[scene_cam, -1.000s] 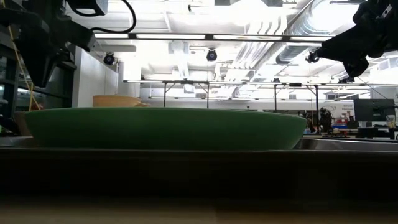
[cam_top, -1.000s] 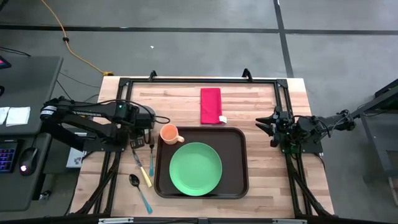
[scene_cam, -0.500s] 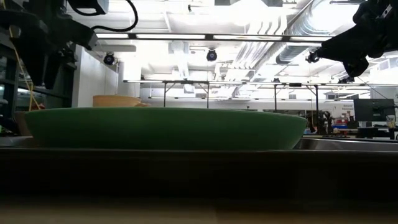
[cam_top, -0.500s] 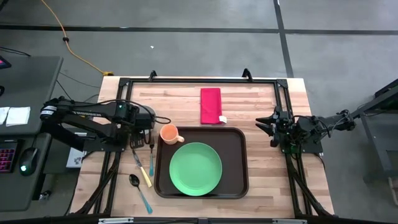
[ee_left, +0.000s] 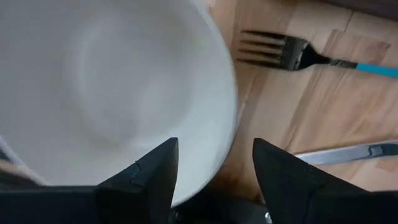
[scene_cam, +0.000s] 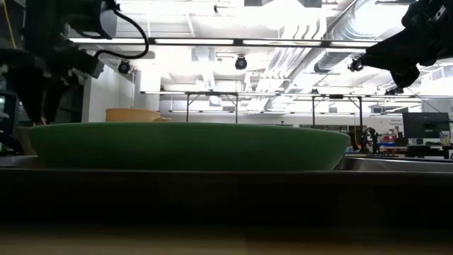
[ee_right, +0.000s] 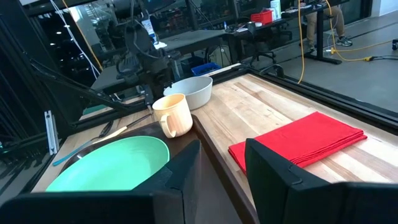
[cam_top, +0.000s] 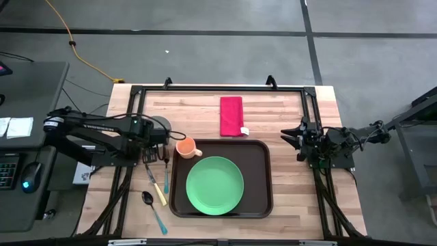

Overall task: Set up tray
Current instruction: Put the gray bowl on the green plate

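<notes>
Under the left gripper (ee_left: 214,163), fingers apart, sits a white bowl (ee_left: 112,93), partly hidden from overhead.

Green plate (cam_top: 214,185), red napkin (cam_top: 231,115), cup (cam_top: 186,146)

Two dark, matte-black jointed arms of tubular links. The left arm (cam_top: 95,130) carries a looping black cable and a pale band near its base. The left gripper (ee_left: 214,177) and right gripper (ee_right: 221,171) have blunt, wedge-shaped black fingers (ee_left: 292,177) with angular moulded edges.
</notes>
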